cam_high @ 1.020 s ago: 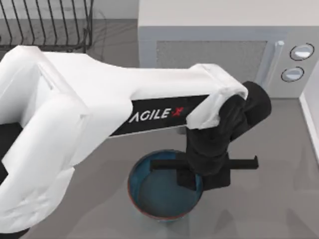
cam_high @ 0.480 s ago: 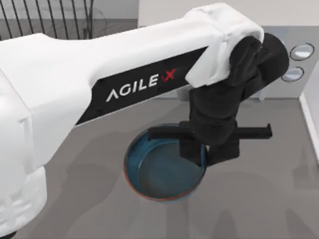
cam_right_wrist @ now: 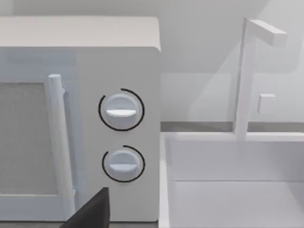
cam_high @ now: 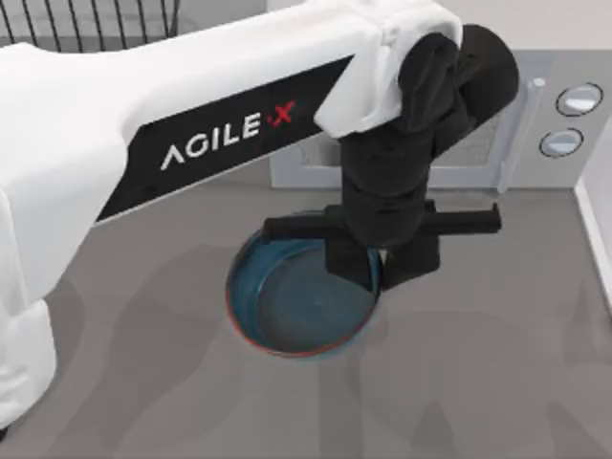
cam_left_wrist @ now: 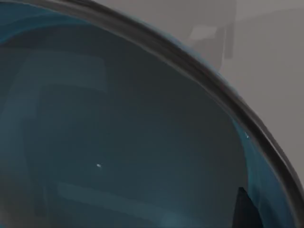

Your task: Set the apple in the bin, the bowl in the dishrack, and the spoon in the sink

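My left gripper [cam_high: 380, 270] is shut on the right side of the rim of the bowl [cam_high: 296, 311]. The bowl is teal-blue inside with a reddish-brown rim, and it hangs above the grey counter in front of the microwave. In the left wrist view its glossy teal inside [cam_left_wrist: 118, 142] lies close under the camera. The black wire dishrack [cam_high: 86, 24] stands at the back left, partly hidden by my left arm. The white sink [cam_right_wrist: 237, 190] with its tap lies to the right of the microwave. My right gripper [cam_right_wrist: 92, 213] is parked, facing the microwave and the sink. The apple, spoon and bin are out of view.
A white microwave [cam_high: 545, 115] with two round knobs stands at the back, just behind the held bowl. The sink's white edge [cam_high: 598, 239] runs along the right side. Grey counter [cam_high: 497, 382] lies in front and to the right.
My left arm has risen and swung left and back toward the microwave, carrying the bowl with it. The bowl now sits higher in the top view and farther left.
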